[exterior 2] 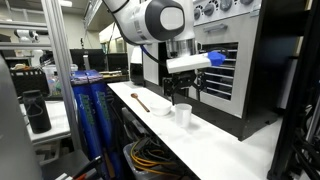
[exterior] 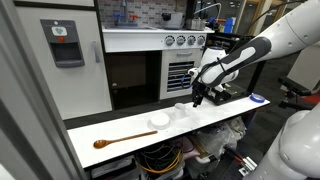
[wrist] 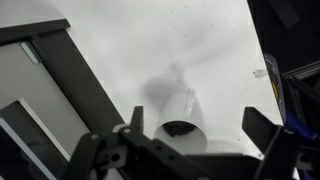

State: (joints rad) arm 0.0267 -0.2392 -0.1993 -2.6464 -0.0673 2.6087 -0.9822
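We log the end effector (exterior 2: pixel 185 95) open, jaws wide, hovering just above the cup (exterior 2: pixel 184 114). The cup stands upright mid-desk (exterior: pixel 225 112), with a bowl (exterior 2: pixel 160 107) just beside it and a spoon (exterior: pixel 118 140) further along.

Standing here, I can't read any text. The small red sticker (exterior: pixel 58 30) on the grey panel (exterior: pixel 66 45) of the white cabinet is too blurred, and the round dials (exterior: pixel 183 40) on the white oven front show no legible figures.
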